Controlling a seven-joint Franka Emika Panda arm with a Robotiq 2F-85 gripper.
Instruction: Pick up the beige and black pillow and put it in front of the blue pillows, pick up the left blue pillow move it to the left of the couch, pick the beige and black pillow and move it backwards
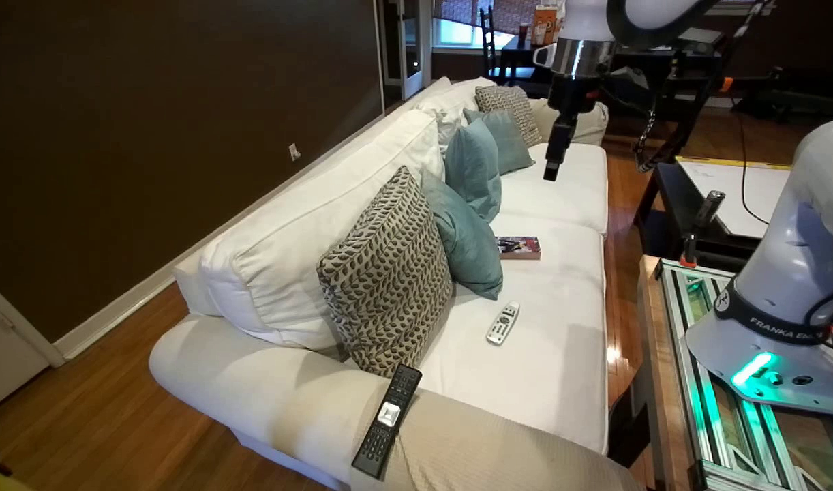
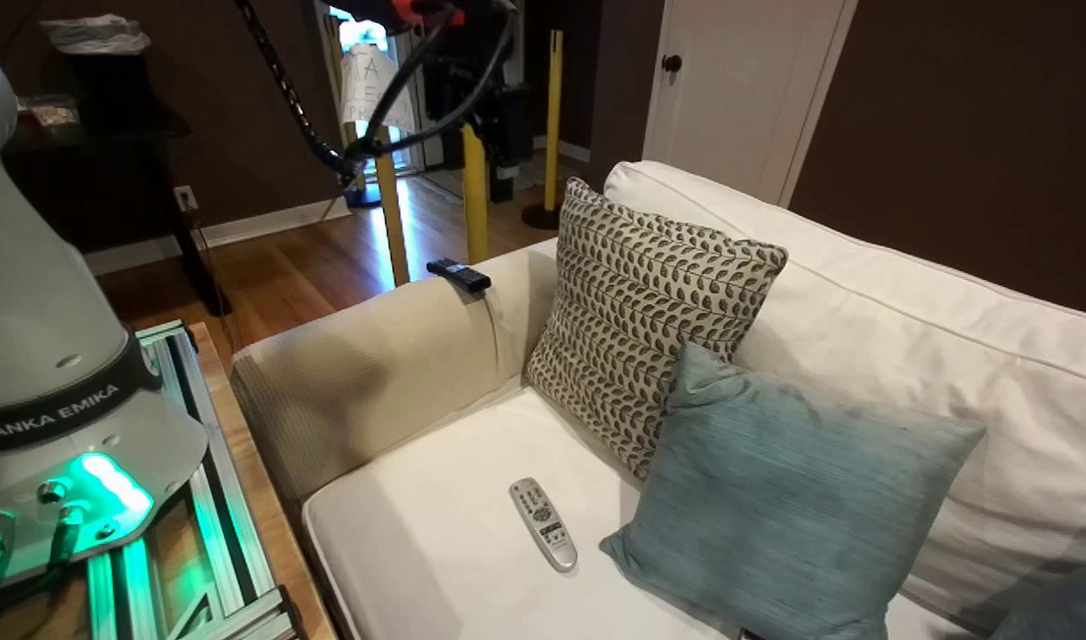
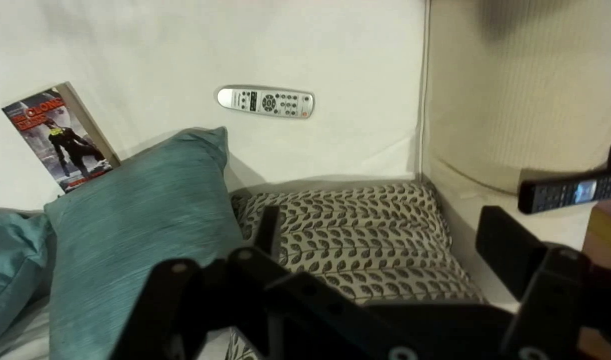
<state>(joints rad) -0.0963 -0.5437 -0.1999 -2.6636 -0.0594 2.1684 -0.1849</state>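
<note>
At the left edge of the wrist view, the first blue pillow [image 3: 10, 270] was cut off by the frame. Just to its right the next blue pillow [image 3: 140, 225] was seen, with a book [image 3: 60, 140] in the upper left, close against its edge; which blue one was meant as the left could not be told. In the upper middle, a silver remote [image 3: 265, 101] was laid on the couch [image 3: 360, 145].

In the lower middle, the beige and black pillow [image 3: 350, 240] was found, directly beneath the gripper [image 3: 385, 237]. The jaws were spread wide, with nothing held: one was set over the pillow's left part, the other just past its right edge. The pillow's front edge was stretched from side to side, the same way as the gap. By judgement, its full width could not be spanned; a quarter turn of the wrist was called for, so that a thin edge could be taken, or else only a fold of cloth would be pinched.

To the right, the pillow was bordered by the arm of the couch, on which a black remote [image 3: 555, 195] was seen at the right edge. In an exterior view, the gripper [image 1: 551, 172] was shown above and to the right of the pillow [image 1: 392, 279], well apart from it, so a descent was judged necessary.
</note>
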